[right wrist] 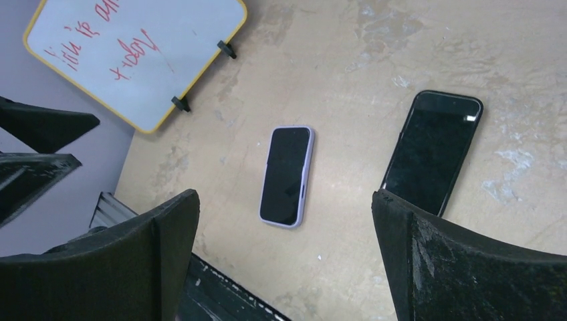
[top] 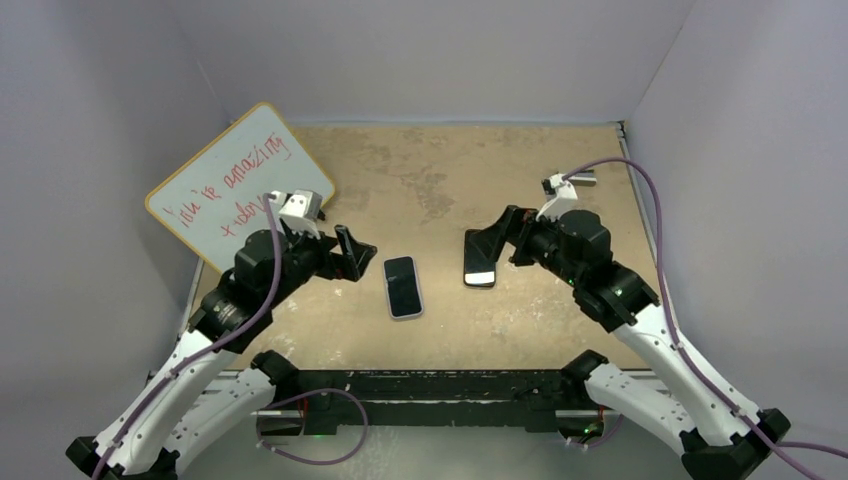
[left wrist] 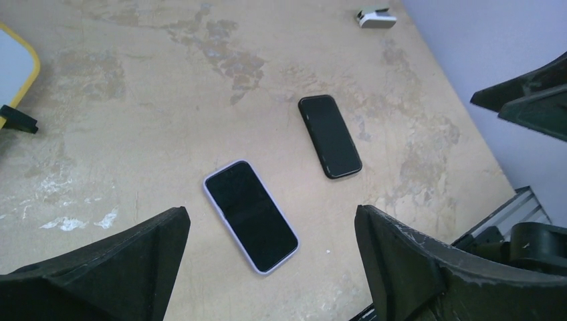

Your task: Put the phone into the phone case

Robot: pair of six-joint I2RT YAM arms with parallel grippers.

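The phone [top: 403, 285] lies flat mid-table, dark face up, inside the phone case [top: 407, 317], which shows as a pale lavender rim round it. The phone [left wrist: 251, 214] and case rim [left wrist: 265, 272] also show in the left wrist view, and the phone [right wrist: 286, 175] and case rim [right wrist: 306, 190] in the right wrist view. My left gripper [top: 358, 262] is open and empty, just left of the phone, above the table [left wrist: 271, 214]. My right gripper [top: 492, 243] is open and empty, to the phone's right [right wrist: 286, 195].
Another black phone-shaped slab [top: 480, 262] with a pale near end lies right of the cased phone, under my right gripper; it also shows in the wrist views [left wrist: 329, 136] [right wrist: 434, 150]. A yellow-rimmed whiteboard [top: 240, 185] leans at the left wall. A small white object [left wrist: 374, 18] sits far right.
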